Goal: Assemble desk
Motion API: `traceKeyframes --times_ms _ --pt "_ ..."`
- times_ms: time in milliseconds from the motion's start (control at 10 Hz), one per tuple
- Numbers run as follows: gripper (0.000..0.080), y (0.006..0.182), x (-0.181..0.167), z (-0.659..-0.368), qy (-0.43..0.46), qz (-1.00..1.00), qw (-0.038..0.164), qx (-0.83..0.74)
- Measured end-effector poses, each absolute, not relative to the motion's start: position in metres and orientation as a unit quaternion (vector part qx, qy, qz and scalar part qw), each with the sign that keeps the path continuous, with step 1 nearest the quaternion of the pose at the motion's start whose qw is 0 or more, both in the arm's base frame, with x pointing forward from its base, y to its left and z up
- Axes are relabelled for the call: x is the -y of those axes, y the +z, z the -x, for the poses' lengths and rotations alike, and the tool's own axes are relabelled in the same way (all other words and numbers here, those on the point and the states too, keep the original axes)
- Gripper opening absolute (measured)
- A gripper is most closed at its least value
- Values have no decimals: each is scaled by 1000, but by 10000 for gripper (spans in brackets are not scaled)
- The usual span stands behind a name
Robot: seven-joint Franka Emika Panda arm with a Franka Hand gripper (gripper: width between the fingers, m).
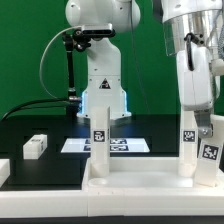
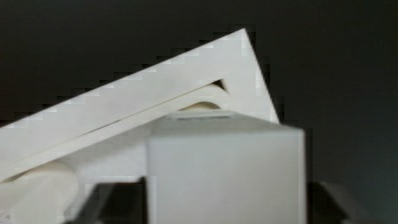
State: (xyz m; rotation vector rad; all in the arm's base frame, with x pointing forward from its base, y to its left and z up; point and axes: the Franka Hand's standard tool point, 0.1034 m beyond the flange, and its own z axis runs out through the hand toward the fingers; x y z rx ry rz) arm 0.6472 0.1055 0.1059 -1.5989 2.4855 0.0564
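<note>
Arm: you see the white Panda arm (image 1: 100,55) standing behind the black table (image 1: 30,125), with the gripper (image 1: 200,120) coming in at the exterior view's right.
Desk top: you have the wide rimmed desk top (image 1: 140,182) lying in the foreground, apparently underside up; its corner (image 2: 222,70) fills the wrist view.
Legs: one square leg (image 1: 101,140) stands upright at the left end of the top; two more legs stand at the exterior view's right, one upright and one tilted in front of it, all three bearing black-and-white tags. A loose white part (image 1: 35,146) lies well apart, at the exterior view's left.
Jaws: they look part closed around the tilted leg, though you cannot fully confirm contact.
Marker board: it (image 1: 105,145) lies flat behind the desk.
Risk, judged: if you turn or press the leg while it sits tilted in its socket, it may jam or cross-thread.
Risk, judged: twisting hard could drag the unclamped top across the table.
Risk, judged: letting go early could leave the leg loose enough to topple.
</note>
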Motion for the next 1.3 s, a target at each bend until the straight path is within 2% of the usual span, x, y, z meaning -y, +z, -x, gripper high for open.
traceKeyframes --times_ms 100,200,300,700,800,900,1100,1300 --pt "502 106 -105 -647 16 558 93 -825" --pt "502 106 -107 -648 2 644 94 -759" --pt "616 105 -110 -650 -14 704 102 -703" --pt "648 102 -109 -648 -34 780 99 -617" --pt "649 102 -108 -648 -38 809 93 -579" --pt "649 105 -108 -652 -42 879 74 -468" --pt "649 106 -114 -657 -46 936 72 -341" --pt "646 106 -112 -657 -46 934 72 -346"
